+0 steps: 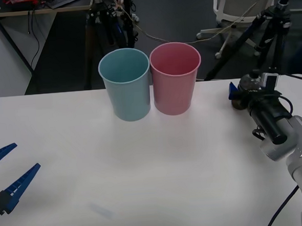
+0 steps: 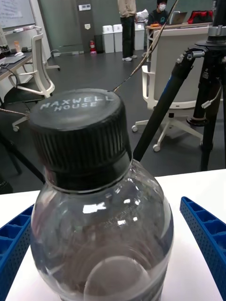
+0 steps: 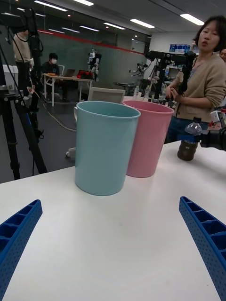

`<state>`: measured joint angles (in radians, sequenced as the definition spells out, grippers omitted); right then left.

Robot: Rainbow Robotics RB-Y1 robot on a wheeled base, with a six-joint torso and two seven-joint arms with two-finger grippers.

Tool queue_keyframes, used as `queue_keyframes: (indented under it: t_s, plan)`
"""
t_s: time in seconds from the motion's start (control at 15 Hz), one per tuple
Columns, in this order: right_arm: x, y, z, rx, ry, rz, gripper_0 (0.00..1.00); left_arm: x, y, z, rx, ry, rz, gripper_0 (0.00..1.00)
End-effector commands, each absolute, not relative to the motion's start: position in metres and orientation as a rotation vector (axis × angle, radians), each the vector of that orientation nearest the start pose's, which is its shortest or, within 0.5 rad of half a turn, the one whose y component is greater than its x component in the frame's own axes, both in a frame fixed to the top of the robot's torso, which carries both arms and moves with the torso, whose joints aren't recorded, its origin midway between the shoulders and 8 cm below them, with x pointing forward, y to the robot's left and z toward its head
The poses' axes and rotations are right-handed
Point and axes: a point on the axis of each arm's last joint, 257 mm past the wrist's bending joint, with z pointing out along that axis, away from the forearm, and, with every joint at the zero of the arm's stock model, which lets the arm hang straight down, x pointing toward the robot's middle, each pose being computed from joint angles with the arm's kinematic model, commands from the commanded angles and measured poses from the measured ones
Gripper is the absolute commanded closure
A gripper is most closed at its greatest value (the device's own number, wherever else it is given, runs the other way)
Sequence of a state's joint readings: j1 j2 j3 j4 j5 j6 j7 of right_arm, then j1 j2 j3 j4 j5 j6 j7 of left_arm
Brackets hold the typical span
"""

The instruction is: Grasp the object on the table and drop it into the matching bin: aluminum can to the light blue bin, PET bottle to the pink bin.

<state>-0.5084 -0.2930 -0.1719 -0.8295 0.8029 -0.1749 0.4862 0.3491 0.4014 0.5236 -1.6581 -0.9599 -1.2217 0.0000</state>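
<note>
The right pincer reaches in at the far right of the white counter, its blue ribbed fingers spread wide to either side of a small clear plastic bottle with a dark brown label and a black ribbed cap. The bottle stands upright between the fingers; whether they touch its sides cannot be told. It stands well to the right of the tall round pink plastic bin, which stands upright touching, or just beside, the matching light blue bin near the counter's far edge. The left pincer waits with its jaws wide, raised over the near left of the counter, well apart from both bins. The bottle looks light but smooth and glossy, its thin walls likely to give a little under pressure. A hold across the round body below the shoulder seems safer than one on the cap. Being PET, it belongs in the pink bin.
</note>
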Motion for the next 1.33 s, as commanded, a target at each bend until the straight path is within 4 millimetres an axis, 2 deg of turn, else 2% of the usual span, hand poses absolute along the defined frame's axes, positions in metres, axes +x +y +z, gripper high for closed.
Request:
queue_keyframes:
  t_s: [0.07, 0.13, 0.2, 0.27, 0.73, 0.87, 1.07, 1.33]
  plan:
    - [0.658, -0.341, -0.243, 0.081, 1.675, 0.045, 0.12, 0.342, 0.33, -0.169, 0.465, 1.441, -0.567, 0.0]
    - [0.658, -0.341, -0.243, 0.073, 1.676, 0.038, 0.66, 0.342, 0.33, -0.169, 0.465, 1.441, -0.567, 0.0]
    - [0.658, -0.341, -0.243, 0.072, 1.677, 0.035, 0.94, 0.342, 0.33, -0.169, 0.465, 1.441, -0.567, 0.0]
    - [0.657, -0.342, -0.244, 0.068, 1.677, 0.029, 1.0, 0.342, 0.33, -0.169, 0.465, 1.441, -0.567, 0.0]
    - [0.653, -0.348, -0.248, 0.056, 1.679, 0.017, 1.0, 0.342, 0.33, -0.169, 0.465, 1.441, -0.567, 0.0]
    - [0.646, -0.351, -0.247, 0.043, 1.666, 0.019, 1.0, 0.342, 0.33, -0.169, 0.465, 1.441, -0.567, 0.0]
    - [0.614, -0.36, -0.244, -0.007, 1.637, -0.014, 1.0, 0.342, 0.33, -0.169, 0.465, 1.441, -0.567, 0.0]
    - [0.567, -0.347, -0.238, -0.045, 1.637, 0.056, 1.0, 0.342, 0.33, -0.169, 0.465, 1.441, -0.567, 0.0]
